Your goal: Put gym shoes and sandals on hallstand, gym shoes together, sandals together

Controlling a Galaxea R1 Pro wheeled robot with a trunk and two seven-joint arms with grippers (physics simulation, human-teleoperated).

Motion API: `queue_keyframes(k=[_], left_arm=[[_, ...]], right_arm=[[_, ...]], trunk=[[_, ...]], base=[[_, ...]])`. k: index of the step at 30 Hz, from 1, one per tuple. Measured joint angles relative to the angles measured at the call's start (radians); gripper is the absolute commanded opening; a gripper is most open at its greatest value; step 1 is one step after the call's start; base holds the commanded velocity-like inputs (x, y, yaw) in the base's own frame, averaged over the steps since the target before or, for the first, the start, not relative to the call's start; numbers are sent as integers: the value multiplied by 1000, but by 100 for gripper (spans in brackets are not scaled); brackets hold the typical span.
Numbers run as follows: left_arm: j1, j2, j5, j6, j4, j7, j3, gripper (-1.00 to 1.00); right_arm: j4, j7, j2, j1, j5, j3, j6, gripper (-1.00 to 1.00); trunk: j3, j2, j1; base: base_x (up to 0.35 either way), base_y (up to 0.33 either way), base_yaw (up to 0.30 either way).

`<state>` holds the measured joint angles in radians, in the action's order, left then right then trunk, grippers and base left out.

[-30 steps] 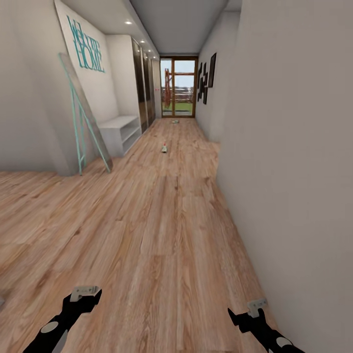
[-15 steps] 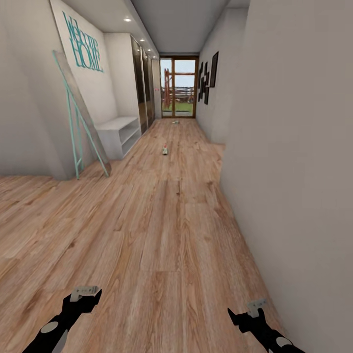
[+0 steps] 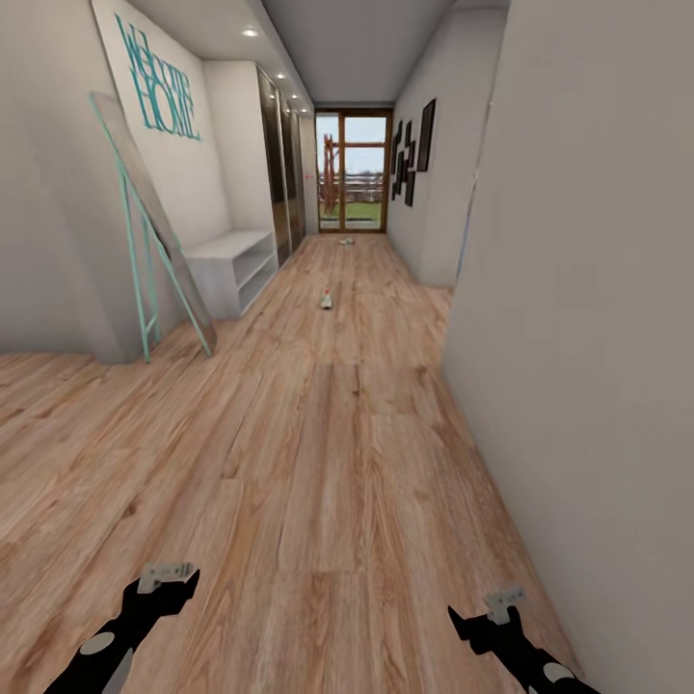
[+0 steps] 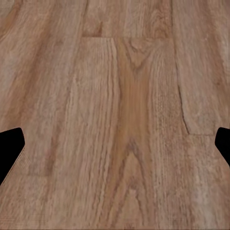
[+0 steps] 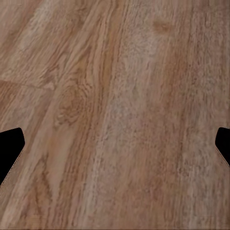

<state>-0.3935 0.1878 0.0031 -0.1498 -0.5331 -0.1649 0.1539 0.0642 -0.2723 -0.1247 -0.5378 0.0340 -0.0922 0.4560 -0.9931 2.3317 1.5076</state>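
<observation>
Two gym shoes lie far down the corridor floor (image 3: 328, 463): one gym shoe (image 3: 327, 299) in the middle, another (image 3: 346, 240) near the glass door (image 3: 353, 172). A white bench (image 3: 231, 265) stands by the left wall. The left gripper (image 4: 115, 143) and right gripper (image 5: 115, 143) have fingers spread wide, holding nothing.

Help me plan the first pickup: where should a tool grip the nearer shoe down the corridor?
Likely from above, across the narrow sides of the shoe: it sits alone on the floor. Too small here to tell its heading.
</observation>
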Motion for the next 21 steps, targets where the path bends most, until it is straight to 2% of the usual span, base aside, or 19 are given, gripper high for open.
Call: queue_keyframes(k=[9,10,12,13,16,21], left_arm=[[2,-4,2,-1,3,30,0,100],[1,-21,0,-29,28,71,-3,100],[1,-34,-4,-53,50,80,-4,100],[2,-49,-7,-74,62,83,-5,100],[0,-63,-9,-92,70,86,-6,100],[0,-65,-9,-96,71,87,-5,100]], right_arm=[[-1,12,-2,20,0,0,18,100],[-2,80,-1,41,1,0,88,100],[-2,118,2,51,0,-1,113,100],[-2,140,4,58,0,-2,125,100],[-2,160,6,64,0,-2,135,100],[-2,164,6,65,1,-2,137,100]], trunk=[[0,0,0],[0,0,0],[0,0,0],[0,0,0],[0,0,0],[0,0,0]], base=[[337,62,0],[337,5,0],[337,3,0],[337,1,0],[337,1,0],[337,0,0]])
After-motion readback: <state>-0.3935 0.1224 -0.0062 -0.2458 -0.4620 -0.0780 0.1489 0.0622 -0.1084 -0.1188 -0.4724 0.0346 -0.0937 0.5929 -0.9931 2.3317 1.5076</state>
